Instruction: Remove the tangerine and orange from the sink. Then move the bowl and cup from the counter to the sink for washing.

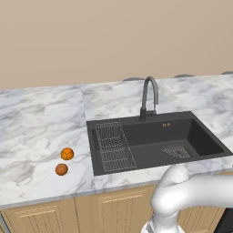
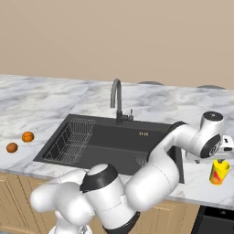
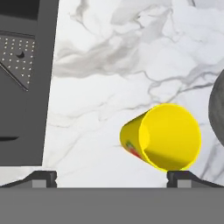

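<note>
Directly below the hand camera stood the cup (image 3: 164, 136), a bright yellow tumbler with a red mark low on its side, upright on the marble counter (image 3: 109, 87) to the right of the dark sink (image 3: 22, 65). The gripper (image 3: 111, 177) hung over it with fingers spread wide, holding nothing. Both orange fruits (image 1: 67, 154) (image 1: 61, 169) lay on the counter left of the sink.
</note>
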Tool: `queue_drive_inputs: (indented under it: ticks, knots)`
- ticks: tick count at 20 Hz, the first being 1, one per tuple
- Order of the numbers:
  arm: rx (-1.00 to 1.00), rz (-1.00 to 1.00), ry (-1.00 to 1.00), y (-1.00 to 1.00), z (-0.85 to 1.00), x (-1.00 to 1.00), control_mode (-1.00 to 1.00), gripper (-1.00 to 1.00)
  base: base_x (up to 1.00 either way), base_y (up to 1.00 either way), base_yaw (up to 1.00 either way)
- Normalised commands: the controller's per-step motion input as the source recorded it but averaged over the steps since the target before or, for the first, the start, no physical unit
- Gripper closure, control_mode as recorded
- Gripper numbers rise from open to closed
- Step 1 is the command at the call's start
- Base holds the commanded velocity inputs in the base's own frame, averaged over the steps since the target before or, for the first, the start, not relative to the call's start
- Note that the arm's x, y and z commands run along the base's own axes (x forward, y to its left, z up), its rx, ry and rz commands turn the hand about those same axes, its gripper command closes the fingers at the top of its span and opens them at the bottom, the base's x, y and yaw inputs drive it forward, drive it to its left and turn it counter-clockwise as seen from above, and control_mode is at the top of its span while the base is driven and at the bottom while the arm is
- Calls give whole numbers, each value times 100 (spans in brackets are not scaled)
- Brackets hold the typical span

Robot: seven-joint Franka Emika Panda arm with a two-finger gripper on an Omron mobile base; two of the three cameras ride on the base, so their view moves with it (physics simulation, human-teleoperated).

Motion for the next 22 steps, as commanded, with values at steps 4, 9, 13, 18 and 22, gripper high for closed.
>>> queue_drive_inputs:
  ticks: [4,9,13,18,22]
  knots:
    - [0,0,0,-7,-16,10,-100,-100,0,0,0]
    - [0,0,1,-9,-16,19,-100,-100,0,0,0]
    - [0,0,4,-14,-12,24,-100,-100,0,0,0]
    - [0,0,5,-19,-8,23,-100,-100,0,0,0]
    - [0,0,8,-26,-4,12,-100,-100,0,0,0]
